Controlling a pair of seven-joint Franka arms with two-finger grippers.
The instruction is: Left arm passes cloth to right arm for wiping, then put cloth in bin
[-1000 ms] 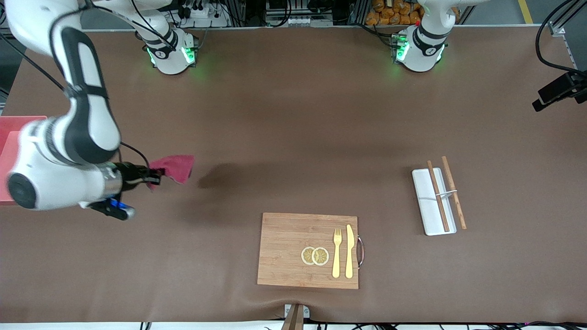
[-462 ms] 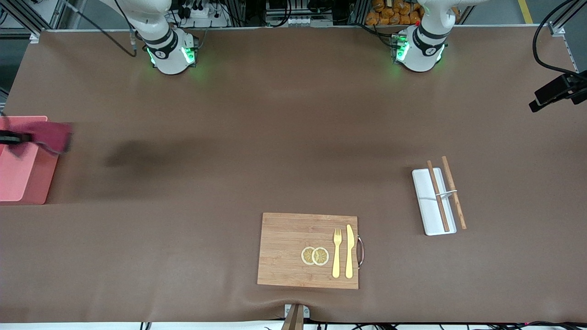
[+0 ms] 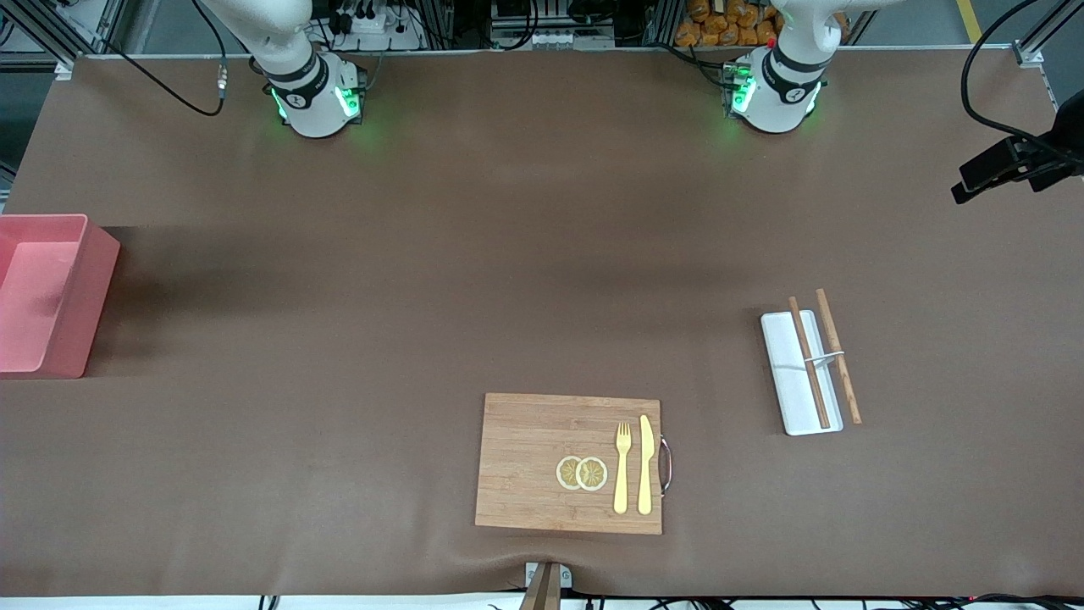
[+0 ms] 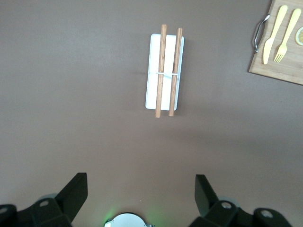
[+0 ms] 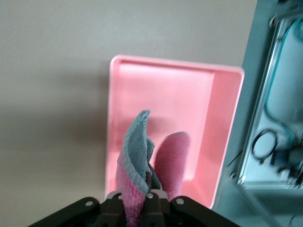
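Note:
The magenta-pink cloth hangs bunched from my right gripper, which is shut on it. In the right wrist view it hangs over the inside of the pink bin, above its floor. The bin stands at the right arm's end of the table. The front view shows no cloth in it, and the right gripper and cloth are out of that view. My left gripper is open and empty, high above the table near its own base. It waits there.
A white tray with two wooden chopsticks lies toward the left arm's end, also in the left wrist view. A wooden board holds lemon slices, a fork and a knife. The black part with a cable at the left arm's end is my left gripper.
My right arm has carried the cloth from over the table to over the bin and has left the front view. My left gripper has shifted slightly.

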